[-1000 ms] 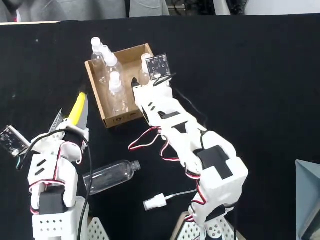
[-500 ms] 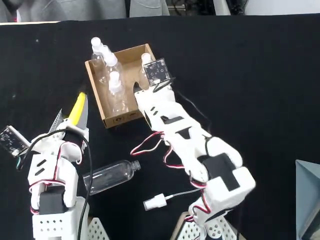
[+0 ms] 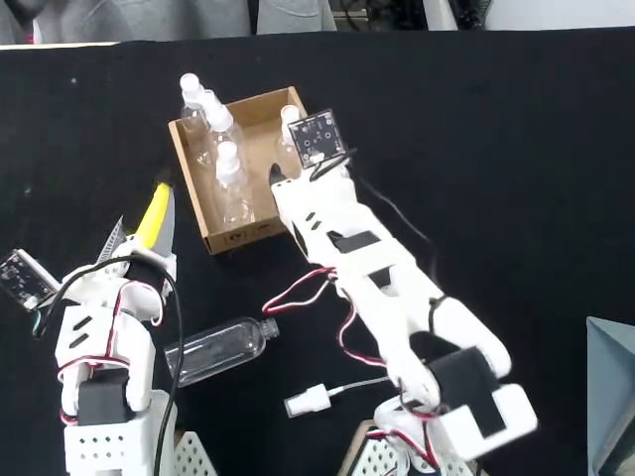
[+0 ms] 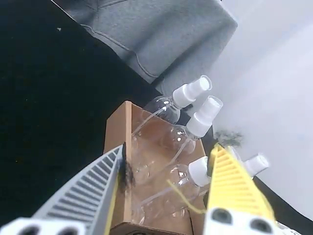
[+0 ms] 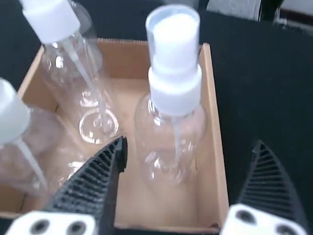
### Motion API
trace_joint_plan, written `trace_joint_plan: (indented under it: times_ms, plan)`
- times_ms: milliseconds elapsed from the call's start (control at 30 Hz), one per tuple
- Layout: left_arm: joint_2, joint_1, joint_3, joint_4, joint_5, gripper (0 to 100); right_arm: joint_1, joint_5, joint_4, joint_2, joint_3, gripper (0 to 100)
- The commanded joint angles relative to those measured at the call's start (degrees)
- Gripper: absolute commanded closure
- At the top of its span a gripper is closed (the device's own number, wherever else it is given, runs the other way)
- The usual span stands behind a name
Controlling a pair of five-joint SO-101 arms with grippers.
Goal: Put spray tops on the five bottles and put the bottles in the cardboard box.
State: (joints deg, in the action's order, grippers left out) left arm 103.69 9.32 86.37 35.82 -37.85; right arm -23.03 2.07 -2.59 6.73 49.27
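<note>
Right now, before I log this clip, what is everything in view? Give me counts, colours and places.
cardboard box: one, brown, open, far left part of the table
capped bottles: four, clear with white spray tops, standing in the cardboard box
uncapped bottle: one, clear, lying on its side on the table near the arm bases
spray top: one, white with a thin tube, loose on the table near the uncapped bottle's neck
table: one, black covering
grey object: one, at the right edge, cut off
left end effector: yellow and grey fingers, open, short of the box's near corner
right end effector: black fingers, open, either side of the capped bottle by the box's right wall
</note>
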Motion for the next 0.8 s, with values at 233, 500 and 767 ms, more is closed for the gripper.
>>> trace_joint_plan:
  times_ms: [233, 500, 767]
  plan:
    - [0.62, 0.57, -1.27, -1.41, 0.26, 74, 4.48, 0.62, 12.31, 12.26, -3.21, 66.6]
    - [0.62, 0.57, -1.19, -1.41, 0.26, 74, 4.66, 0.62, 17.41, 16.31, -3.21, 72.7]
    - [0.62, 0.57, -1.01, -1.41, 0.26, 74, 5.63, 5.36, 21.19, 20.44, -3.65, 92.9]
